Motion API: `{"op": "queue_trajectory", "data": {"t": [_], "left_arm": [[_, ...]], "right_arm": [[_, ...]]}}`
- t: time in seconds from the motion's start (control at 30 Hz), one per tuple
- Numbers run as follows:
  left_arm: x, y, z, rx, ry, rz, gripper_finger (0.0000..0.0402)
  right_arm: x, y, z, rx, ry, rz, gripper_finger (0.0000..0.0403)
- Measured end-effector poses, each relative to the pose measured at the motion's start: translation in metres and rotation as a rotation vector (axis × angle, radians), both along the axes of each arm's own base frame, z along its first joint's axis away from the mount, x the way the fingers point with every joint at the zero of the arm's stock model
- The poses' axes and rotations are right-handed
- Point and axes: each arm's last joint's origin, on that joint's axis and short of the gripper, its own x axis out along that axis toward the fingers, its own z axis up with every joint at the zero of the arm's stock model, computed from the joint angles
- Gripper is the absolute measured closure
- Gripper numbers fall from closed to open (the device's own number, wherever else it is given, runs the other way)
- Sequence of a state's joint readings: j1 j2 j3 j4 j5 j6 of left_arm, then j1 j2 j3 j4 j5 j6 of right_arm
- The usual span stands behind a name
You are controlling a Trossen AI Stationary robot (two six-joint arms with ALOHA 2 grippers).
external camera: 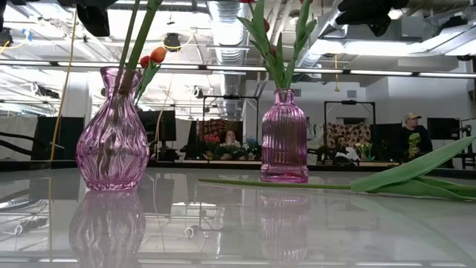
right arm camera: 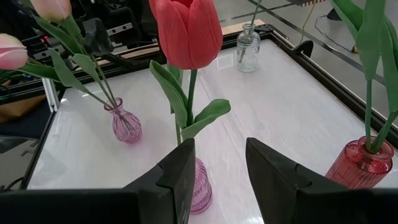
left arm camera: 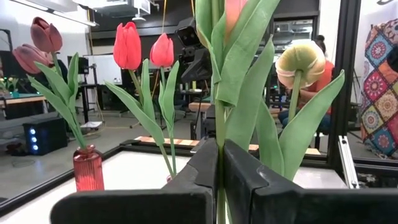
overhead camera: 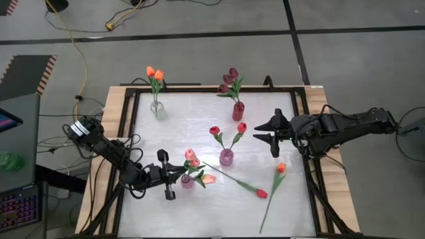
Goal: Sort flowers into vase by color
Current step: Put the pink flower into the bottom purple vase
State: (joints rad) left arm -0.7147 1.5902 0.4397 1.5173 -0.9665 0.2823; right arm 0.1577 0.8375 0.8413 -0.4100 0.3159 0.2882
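While my left gripper (overhead camera: 178,174) clamped a pink flower's (overhead camera: 190,155) stem over the near-left vase (overhead camera: 188,181), right gripper (overhead camera: 267,131) part open, I judged lowering it came next.

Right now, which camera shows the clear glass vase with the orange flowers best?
The high view: it shows the whole clear vase standing at the table's far left, with both orange flowers in it. The right wrist view shows only the vase, with the stems cut off. The low and left wrist views don't show it.
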Motion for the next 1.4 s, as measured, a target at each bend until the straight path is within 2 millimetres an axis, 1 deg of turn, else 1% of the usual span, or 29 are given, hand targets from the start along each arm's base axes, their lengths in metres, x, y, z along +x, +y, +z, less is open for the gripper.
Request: {"op": "queue_trajectory", "data": {"t": [0.13,0.47,0.6,0.73,0.87,1.07,1.27,1.4], "left_arm": [[0.000,0.000,0.001,-0.008,-0.010,0.001,0.0384],[-0.001,0.001,0.002,-0.018,-0.017,0.014,0.0312],[-0.002,0.000,0.002,0.017,-0.004,0.025,0.0291],[-0.007,-0.003,0.005,0.015,0.006,0.068,0.0275],[-0.016,-0.006,0.013,-0.006,0.007,0.089,0.0258],[-0.028,-0.011,0.021,0.004,0.026,0.111,0.0241],[-0.033,-0.016,0.021,0.035,0.045,0.105,0.0236],[-0.039,-0.019,0.020,0.064,0.093,0.146,0.0236]], "right_arm": [[0.000,0.000,0.000,0.000,0.000,0.000,0.0235],[0.000,0.000,0.000,0.000,0.000,0.000,0.0235],[0.000,0.000,0.000,0.000,0.000,0.000,0.0235],[0.000,0.000,0.000,0.000,0.000,0.000,0.0235],[0.000,0.000,0.000,0.001,0.000,-0.001,0.0235],[0.000,0.000,0.000,0.003,0.000,0.000,0.0235],[0.000,0.000,0.000,0.003,0.000,0.001,0.0235],[0.000,0.001,0.000,0.012,0.007,0.026,0.0235]]}}
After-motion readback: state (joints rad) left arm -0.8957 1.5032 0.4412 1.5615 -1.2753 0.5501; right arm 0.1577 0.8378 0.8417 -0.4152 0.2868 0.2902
